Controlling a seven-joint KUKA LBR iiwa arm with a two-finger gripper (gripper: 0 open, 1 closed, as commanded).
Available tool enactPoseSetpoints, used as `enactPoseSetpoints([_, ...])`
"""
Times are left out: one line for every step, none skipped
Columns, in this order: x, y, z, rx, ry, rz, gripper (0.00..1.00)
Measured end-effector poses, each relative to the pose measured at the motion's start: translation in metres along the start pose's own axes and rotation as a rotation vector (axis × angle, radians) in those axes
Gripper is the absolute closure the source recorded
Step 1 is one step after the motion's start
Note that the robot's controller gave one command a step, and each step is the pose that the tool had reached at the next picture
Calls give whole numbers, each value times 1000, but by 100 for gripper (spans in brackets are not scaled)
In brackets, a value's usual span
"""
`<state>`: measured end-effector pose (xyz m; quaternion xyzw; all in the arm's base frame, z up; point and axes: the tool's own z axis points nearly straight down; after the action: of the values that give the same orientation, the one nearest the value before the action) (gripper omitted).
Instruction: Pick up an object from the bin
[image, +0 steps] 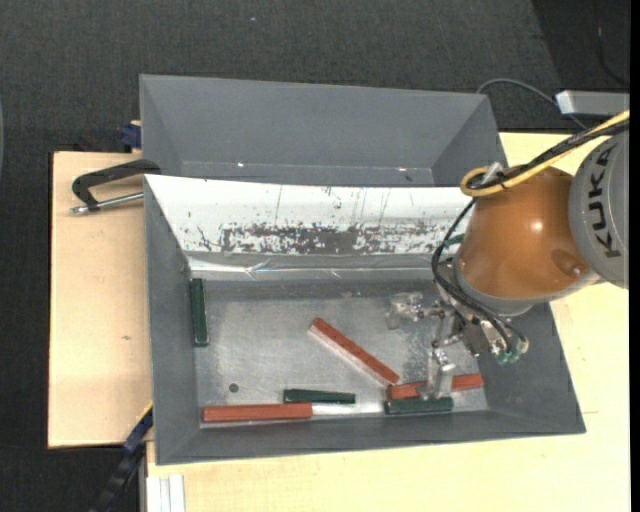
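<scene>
A grey metal bin (170, 330) seen from above, with the robot arm (520, 240), under its orange cover, reaching in from the right. The gripper (437, 390) hangs low in the near right corner of the bin. Whether it is open or closed cannot be told from here, nor whether it has hold of anything.

Right at its tip lies a short dark green stick (420, 405) along the near wall, with a short red stick (404, 390) touching it on the far side. The other end of that red stick shows just to the right of the gripper.

A longer red stick (350, 349) lies diagonally across the middle of the floor, its near end close to the gripper. Further left along the near wall are a dark green pen (318, 397) and a long red stick (257, 412). One more dark green stick (199, 312) lies against the left wall, well apart from the rest.
</scene>
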<state>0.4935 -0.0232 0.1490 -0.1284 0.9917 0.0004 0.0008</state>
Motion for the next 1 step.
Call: enactPoseSetpoints([-53,53,49,0,-6,193,0])
